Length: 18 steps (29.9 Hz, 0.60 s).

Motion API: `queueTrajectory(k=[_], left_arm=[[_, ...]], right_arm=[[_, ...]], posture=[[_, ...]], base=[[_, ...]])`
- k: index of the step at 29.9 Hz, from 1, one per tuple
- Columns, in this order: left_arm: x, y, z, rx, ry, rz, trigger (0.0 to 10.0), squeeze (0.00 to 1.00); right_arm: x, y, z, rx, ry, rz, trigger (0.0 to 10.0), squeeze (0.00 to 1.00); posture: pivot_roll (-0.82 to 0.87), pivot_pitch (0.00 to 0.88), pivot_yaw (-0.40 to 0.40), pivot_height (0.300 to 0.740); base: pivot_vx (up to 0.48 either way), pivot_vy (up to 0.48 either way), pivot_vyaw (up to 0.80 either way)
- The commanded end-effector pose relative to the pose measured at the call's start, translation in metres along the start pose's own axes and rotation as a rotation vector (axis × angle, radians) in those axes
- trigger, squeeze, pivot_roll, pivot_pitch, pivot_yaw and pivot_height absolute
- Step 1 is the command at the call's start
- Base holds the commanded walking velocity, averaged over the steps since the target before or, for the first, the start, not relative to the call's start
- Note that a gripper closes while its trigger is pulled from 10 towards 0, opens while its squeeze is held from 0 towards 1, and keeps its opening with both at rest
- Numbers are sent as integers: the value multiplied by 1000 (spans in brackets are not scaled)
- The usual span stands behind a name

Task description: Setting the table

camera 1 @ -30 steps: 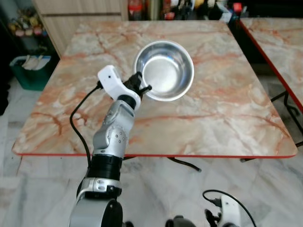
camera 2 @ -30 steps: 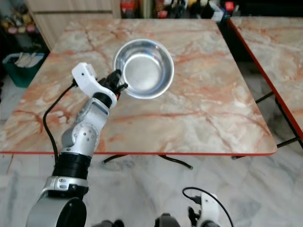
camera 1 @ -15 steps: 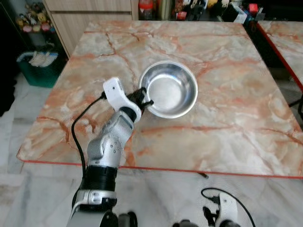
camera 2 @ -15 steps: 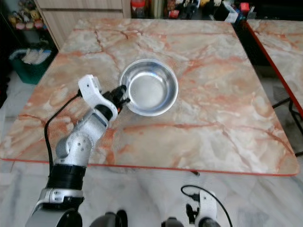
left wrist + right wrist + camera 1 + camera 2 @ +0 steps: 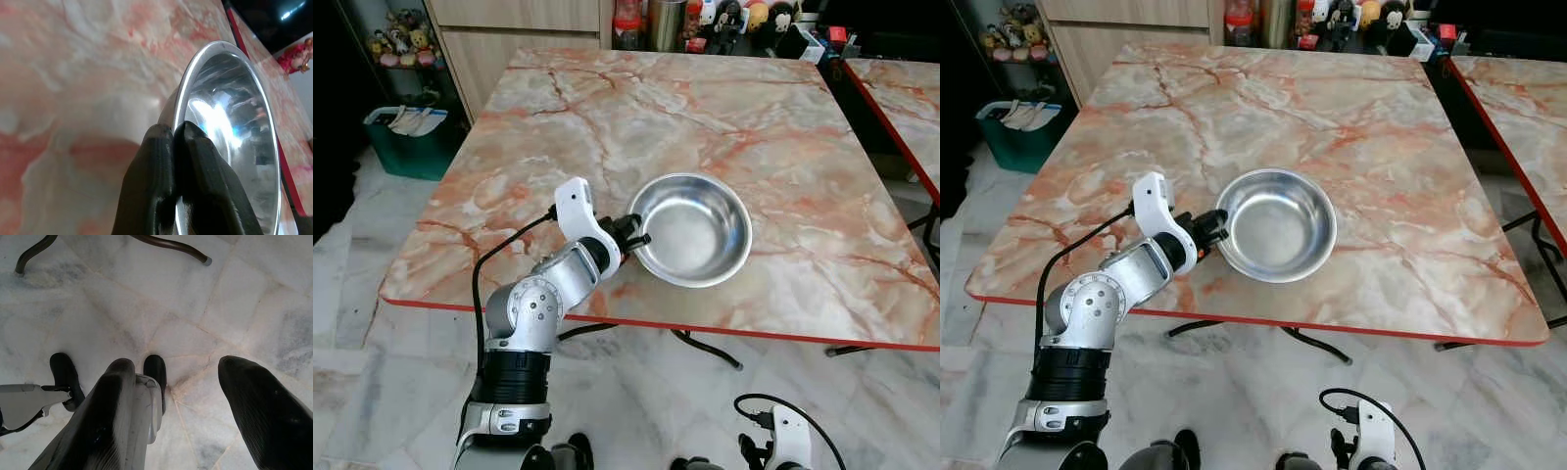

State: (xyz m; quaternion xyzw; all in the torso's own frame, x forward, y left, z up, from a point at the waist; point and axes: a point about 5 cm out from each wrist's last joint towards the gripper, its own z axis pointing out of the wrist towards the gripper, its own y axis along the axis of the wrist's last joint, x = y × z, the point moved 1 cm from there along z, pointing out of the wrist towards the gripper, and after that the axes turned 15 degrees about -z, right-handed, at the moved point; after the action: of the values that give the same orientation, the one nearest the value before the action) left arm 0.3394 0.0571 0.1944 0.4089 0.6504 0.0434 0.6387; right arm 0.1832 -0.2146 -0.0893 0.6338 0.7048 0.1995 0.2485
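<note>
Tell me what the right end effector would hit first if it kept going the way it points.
The right end effector, fingers open, points down at the pale marble floor tiles. It would probably meet the floor first; depth is unclear, and the robot's own foot lies near that line.

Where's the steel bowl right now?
The steel bowl sits on the marble table near its front edge, its left rim pinched by the left pincer; the head views show it about midway along that edge.

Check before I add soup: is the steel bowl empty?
Empty: the steel bowl shows only bare shiny metal inside, gripped at its rim by the left gripper.
</note>
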Motion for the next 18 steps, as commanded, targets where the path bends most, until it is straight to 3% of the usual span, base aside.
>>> queueTrajectory(k=[1, 11, 18], left_arm=[[-2, -9, 2, 46, -2, -23, 10000, 0], [-7, -18, 7, 70, 2, -37, 10000, 0], [-15, -12, 9, 25, -33, 14, 10000, 0]], right_arm=[[0, -7, -1, 22, 4, 6, 10000, 0], [1, -7, -1, 24, 6, 7, 10000, 0], [1, -8, -2, 26, 7, 8, 10000, 0]], posture=[[-6, 182, -39, 740], [-10, 180, -36, 740], [-8, 177, -35, 740]], base=[[0, 0, 0], [0, 0, 0], [0, 0, 0]])
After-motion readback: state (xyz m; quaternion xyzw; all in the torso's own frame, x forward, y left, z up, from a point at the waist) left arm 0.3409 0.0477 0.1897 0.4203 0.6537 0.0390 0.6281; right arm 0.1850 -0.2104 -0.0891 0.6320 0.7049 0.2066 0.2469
